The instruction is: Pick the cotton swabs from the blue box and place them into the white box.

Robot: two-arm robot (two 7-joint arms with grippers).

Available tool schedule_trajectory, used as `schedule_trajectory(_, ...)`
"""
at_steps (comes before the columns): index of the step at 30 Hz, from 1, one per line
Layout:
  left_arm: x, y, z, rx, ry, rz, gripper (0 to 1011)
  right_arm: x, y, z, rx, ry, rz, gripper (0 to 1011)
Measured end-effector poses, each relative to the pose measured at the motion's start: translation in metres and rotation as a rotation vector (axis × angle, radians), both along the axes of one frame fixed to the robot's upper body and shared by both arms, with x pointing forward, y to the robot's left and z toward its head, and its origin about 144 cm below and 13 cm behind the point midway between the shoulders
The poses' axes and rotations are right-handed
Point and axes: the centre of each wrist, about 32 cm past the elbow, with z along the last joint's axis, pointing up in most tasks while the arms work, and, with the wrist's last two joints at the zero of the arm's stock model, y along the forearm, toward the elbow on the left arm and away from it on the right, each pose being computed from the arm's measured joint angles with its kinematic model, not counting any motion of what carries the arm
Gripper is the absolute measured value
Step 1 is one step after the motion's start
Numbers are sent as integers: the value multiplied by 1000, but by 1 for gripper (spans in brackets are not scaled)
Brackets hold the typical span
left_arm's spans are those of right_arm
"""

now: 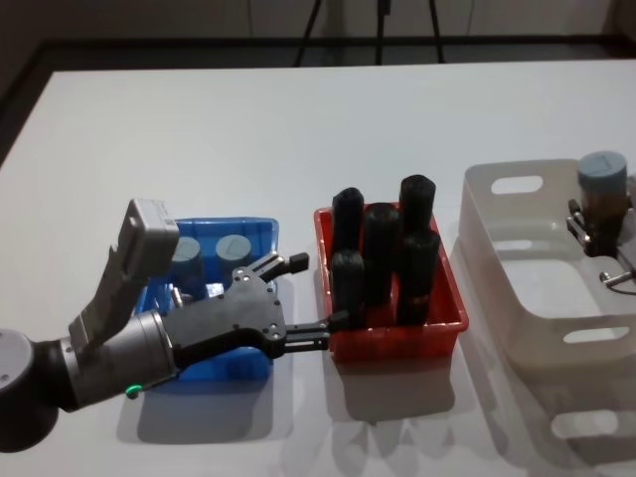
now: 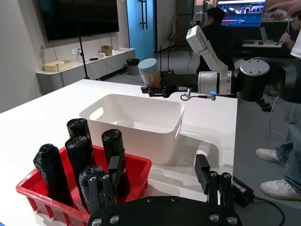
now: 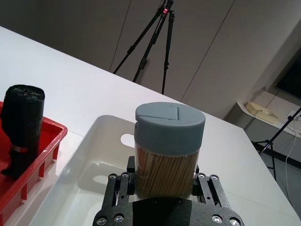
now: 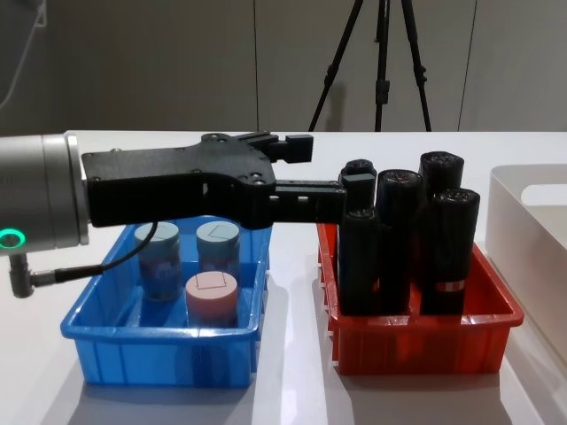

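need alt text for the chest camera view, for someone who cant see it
The left gripper, open, reaches in from the left above a blue box holding three cotton swab tubs, two with grey-blue lids and one pink. Right of it a red bin holds black cylinders, and the white box shows at the right edge.

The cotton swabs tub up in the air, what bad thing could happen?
The right gripper holds the cotton swabs tub above the white box; dropped from there, it might bounce or tip. The open left gripper hangs close to the black cylinders and could knock one.
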Motion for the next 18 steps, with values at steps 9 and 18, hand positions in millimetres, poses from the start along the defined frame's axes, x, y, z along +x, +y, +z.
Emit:
schedule_trajectory(9,0,0,0,0,0,0,1001,11,5,-4,4,37,-14,629)
schedule_trajectory(18,0,0,0,0,0,0,1001,8,8,-9,18,83,-19,628)
